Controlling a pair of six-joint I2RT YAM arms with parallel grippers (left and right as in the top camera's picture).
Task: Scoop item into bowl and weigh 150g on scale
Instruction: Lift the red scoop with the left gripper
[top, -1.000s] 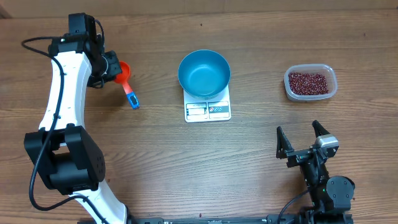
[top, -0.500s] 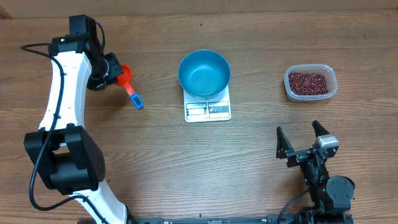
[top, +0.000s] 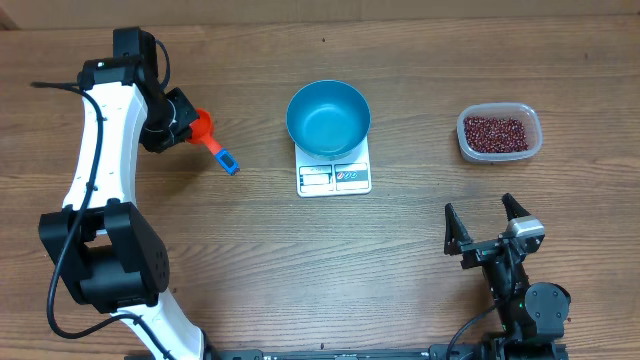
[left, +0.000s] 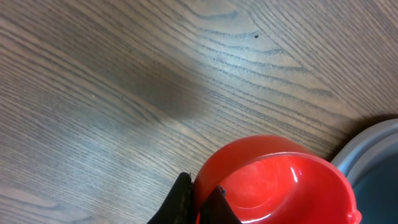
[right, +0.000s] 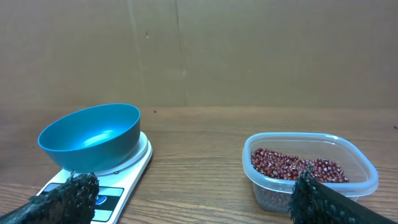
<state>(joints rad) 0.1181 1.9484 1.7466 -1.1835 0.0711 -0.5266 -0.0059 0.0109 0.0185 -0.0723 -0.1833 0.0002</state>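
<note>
- Wooden desk (top: 250, 260), brown and grained, carries everything in view.
- Near the middle of the desk, toward the back edge, a small white scale (top: 334, 177) lies flat, its display and label panels along the near side.
- A round light blue bowl (top: 328, 118) sits on the scale and covers the far part of it; the bowl is wider than the scale and overhangs it on the left side.
- Toward the right edge of the desk, well apart from the bowl, stands a clear plastic tub (top: 536, 140) with rounded corners.
- Dark red beans (top: 494, 131) lie in the tub as a loose layer over its bottom.
- Close to the back left corner, the left gripper (top: 183, 118) is closed on an orange-red scoop (top: 204, 128), pinching the rim of its cup.
- The scoop's handle points toward the middle of the desk and ends in a blue tip; I cannot tell whether that tip touches the wood.
- From the left wrist camera, two dark fingers (left: 180, 198) clamp the red cup's edge, one inside and one outside, with bare wood beyond.
- By the front edge on the right, the right gripper (top: 486, 226) has its jaws spread wide and holds nothing.
- From the right wrist camera, the bowl on the scale is at the left and the tub of beans at the right.
</note>
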